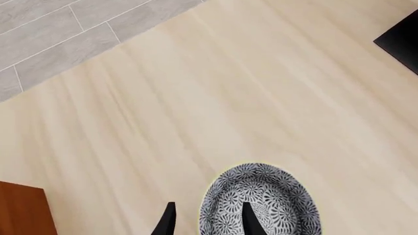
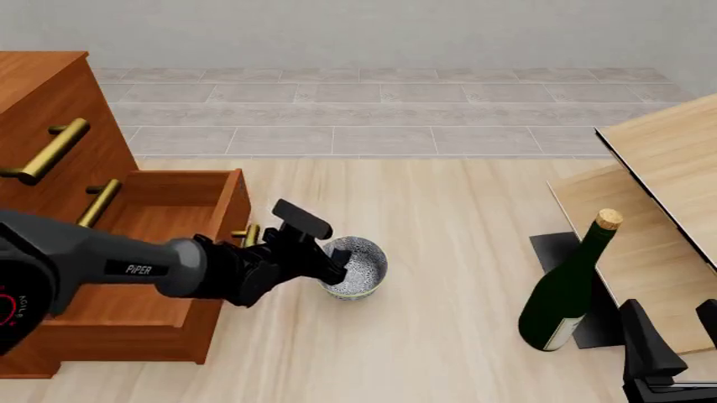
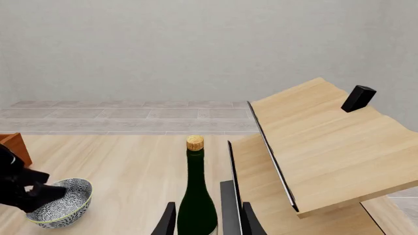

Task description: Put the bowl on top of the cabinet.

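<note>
Stood at the far left of the front view: the cabinet [image 2: 50, 117], reddish-brown, with long brass bar handles [image 2: 45, 151] and a lower drawer [image 2: 146, 243] pulled open toward the table's middle. Showed as a brown corner [image 1: 19, 210] in the left wrist view. Reached across in front of that drawer: the left arm [image 2: 112, 269], dark and marked PIPER, ending in the left gripper [image 2: 332, 262] at the bowl [image 2: 358, 267]. Rested on the pale wood table [image 2: 448, 252] just beside the open drawer's corner, tipped on a slant, grey-white patterned with a pale rim. Straddled the bowl's near wall, per the left wrist view: one finger [image 1: 251, 220] inside the bowl [image 1: 261, 200], the other [image 1: 166, 220] outside it, the gap between them narrow; could not tell whether the pads pressed the rim. Appeared likewise in the right wrist view, with the bowl [image 3: 65, 203] under the dark gripper [image 3: 36, 193]. Stood well apart to the right: a dark green wine bottle [image 2: 569, 290], corked, upright, beside pale light-wood furniture [image 2: 661, 210] with black edging. Sat low at the right corner: the right gripper [image 2: 672, 353], fingers parted and holding nothing, the bottle [image 3: 196, 196] straight ahead of it in its own wrist view.
</note>
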`<state>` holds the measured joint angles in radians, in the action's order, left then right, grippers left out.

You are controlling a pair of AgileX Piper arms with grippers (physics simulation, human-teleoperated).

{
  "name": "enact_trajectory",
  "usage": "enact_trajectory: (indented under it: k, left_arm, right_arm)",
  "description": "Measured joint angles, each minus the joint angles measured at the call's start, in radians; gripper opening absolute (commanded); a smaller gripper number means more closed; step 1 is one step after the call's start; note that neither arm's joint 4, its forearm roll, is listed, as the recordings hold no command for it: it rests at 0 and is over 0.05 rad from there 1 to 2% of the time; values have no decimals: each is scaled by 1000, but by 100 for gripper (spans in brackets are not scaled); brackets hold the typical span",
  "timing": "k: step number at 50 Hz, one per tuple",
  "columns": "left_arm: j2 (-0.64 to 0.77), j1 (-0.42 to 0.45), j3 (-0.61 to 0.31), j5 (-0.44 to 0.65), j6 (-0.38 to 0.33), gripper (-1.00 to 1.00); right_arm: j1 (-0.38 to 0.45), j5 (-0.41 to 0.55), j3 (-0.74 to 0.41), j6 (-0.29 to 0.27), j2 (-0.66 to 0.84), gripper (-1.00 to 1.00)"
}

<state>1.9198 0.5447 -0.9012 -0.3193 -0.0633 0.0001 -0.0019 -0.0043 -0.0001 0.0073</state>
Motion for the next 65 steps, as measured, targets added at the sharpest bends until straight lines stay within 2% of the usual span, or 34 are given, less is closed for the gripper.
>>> enact_trajectory:
  k: [61,62,65]
  left_arm:
    - [87,-6,-36,-14,-14,100]
    - [89,-7,-37,-15,-15,-100]
    - [83,-9,-33,-25,-18,-100]
  right_arm:
    - [0,0,0,0,0,100]
    - [0,0,0,0,0,100]
    - [0,0,0,0,0,100]
